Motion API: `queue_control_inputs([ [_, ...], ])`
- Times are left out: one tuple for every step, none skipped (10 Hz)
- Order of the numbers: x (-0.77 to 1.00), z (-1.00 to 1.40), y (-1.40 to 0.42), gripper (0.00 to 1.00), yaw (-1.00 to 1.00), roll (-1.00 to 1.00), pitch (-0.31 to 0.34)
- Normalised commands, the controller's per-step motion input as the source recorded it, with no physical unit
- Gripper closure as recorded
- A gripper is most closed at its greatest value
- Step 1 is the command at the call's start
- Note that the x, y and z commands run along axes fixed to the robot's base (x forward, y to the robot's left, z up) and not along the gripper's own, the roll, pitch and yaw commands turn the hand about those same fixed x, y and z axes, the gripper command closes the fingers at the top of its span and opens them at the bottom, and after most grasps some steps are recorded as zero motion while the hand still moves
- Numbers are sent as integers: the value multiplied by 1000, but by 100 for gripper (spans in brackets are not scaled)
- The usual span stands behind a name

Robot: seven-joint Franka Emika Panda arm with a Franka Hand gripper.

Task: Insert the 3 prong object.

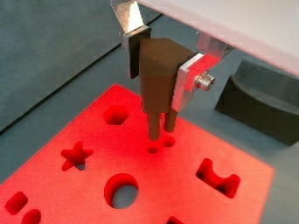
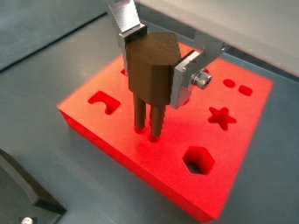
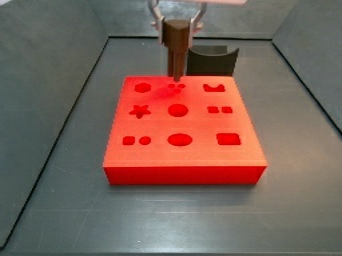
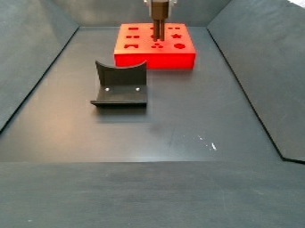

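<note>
My gripper [image 1: 162, 74] is shut on the 3 prong object [image 1: 156, 77], a dark brown upright peg with thin prongs at its lower end. It hangs over the red block [image 1: 105, 166], and the prong tips [image 2: 147, 131] are just above the small round holes in the block's top. In a side view the gripper [image 3: 175, 40] holds the peg [image 3: 175, 52] over the far edge of the block [image 3: 181, 160]. In another side view the gripper [image 4: 158, 12] and the peg [image 4: 158, 25] stand over the block [image 4: 156, 55].
The block's top has several cutouts: a star [image 1: 76, 155], an oval [image 1: 121, 192], a hexagon [image 2: 198, 159]. The black curved fixture stands beside the block [image 4: 119, 85], also in a side view [image 3: 210, 58]. Grey tray walls surround the floor [image 3: 67, 190].
</note>
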Motion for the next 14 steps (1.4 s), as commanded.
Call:
queue_control_inputs([
  [140,-303,-6,100,-3,91,0],
  [134,-274,0,100,0,101,0],
  [186,-234,0,100,0,94,0],
  [151,-220,0,100,0,94,0],
  [0,-249,-69,100,0,99,0],
  [0,-217,-94,100,-37,84,0],
  [0,-254,-60,100,-91,94,0],
  [0,-257,-54,100,-143,151,0],
  [0,-274,-49,100,-157,156,0],
  [46,-277,-54,100,-180,147,0],
  [23,-471,-77,100,-183,120,0],
  [0,-729,-77,100,-186,94,0],
  [0,-897,-86,100,-180,87,0],
  [0,-940,-94,100,-194,86,0],
])
